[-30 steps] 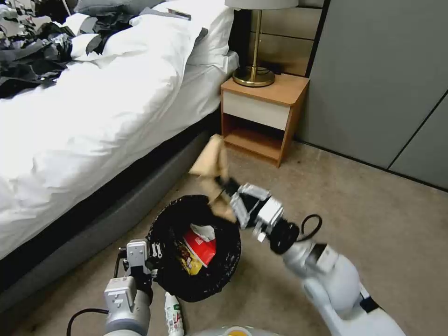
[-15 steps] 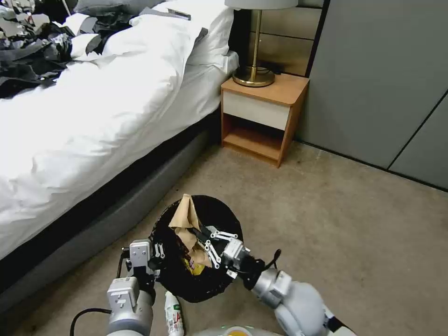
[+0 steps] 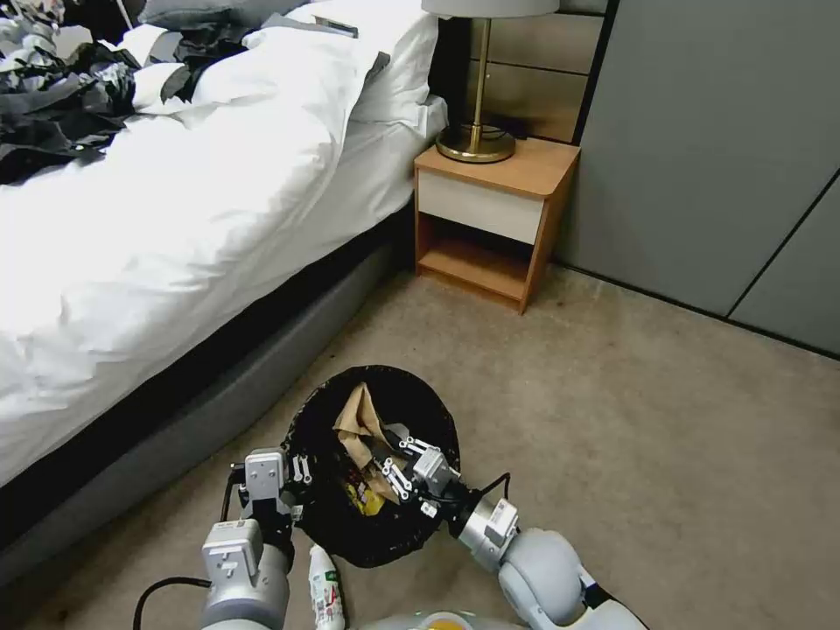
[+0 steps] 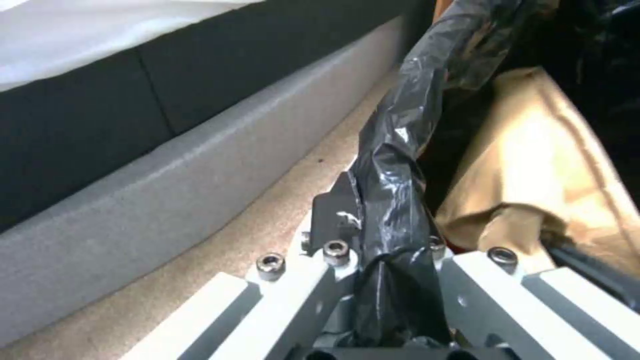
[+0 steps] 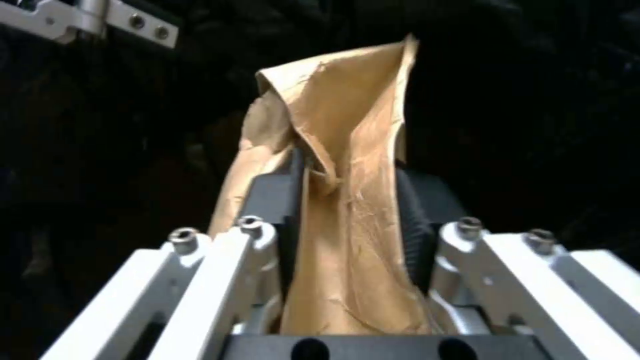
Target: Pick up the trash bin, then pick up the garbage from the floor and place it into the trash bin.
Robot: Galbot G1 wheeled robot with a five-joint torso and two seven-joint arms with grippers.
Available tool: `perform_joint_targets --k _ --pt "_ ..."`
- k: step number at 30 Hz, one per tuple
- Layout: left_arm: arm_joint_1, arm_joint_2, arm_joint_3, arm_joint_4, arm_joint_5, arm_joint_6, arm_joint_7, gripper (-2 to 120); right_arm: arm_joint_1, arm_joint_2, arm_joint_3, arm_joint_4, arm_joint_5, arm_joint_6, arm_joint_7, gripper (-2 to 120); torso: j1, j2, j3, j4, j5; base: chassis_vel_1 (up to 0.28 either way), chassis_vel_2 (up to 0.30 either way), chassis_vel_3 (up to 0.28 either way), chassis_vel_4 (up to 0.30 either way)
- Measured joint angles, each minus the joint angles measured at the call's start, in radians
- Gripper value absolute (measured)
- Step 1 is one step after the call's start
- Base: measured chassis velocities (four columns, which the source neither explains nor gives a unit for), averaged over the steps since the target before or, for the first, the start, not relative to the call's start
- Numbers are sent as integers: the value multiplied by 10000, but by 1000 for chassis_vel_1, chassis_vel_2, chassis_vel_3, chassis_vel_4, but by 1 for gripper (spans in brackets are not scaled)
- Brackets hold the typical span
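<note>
R gripper (image 3: 385, 457) came down into bin (image 3: 437, 516) w/ paper bag (image 3: 357, 420), jaws opening to release it | L gripper (image 3: 296, 490) clamped on near-left rim | drop-off under way, release begun

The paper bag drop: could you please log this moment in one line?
left gripper: shut on trash bin rim | right gripper: inside bin, releasing brown paper bag | white bottle: on floor

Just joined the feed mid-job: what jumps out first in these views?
The right gripper is down inside the black-lined trash bin, its jaws around a crumpled brown paper bag. The left gripper clamps the bin's rim on the side nearer the bed. A small white bottle lies on the floor by the bin.
</note>
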Motion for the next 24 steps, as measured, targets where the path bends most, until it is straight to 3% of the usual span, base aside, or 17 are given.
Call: perform_joint_targets --k 6,8,12,18,24 --pt "-18 -10 0 11 7 0 -1 1 -53 -34 -35 -2 -81 1 11 47 0 0 0 0 0 0 0 0 0" --pt "-39 -22 8 27 19 0 -1 1 -105 -79 -35 -1 -110 20 11 62 0 0 0 0 0 0 0 0 0" --pt "-49 -24 17 29 21 3 17 1 -151 -116 -6 34 -116 38 11 70 0 0 0 0 0 0 0 0 0" --pt "-89 -19 -22 69 23 19 4 1 -339 -245 211 583 -150 50 6 96 0 0 0 0 1 0 0 0 0" --pt "-139 -12 -62 229 26 21 5 1 -501 -398 531 1355 -171 68 175 100 1 0 0 -1 1 0 0 0 0"
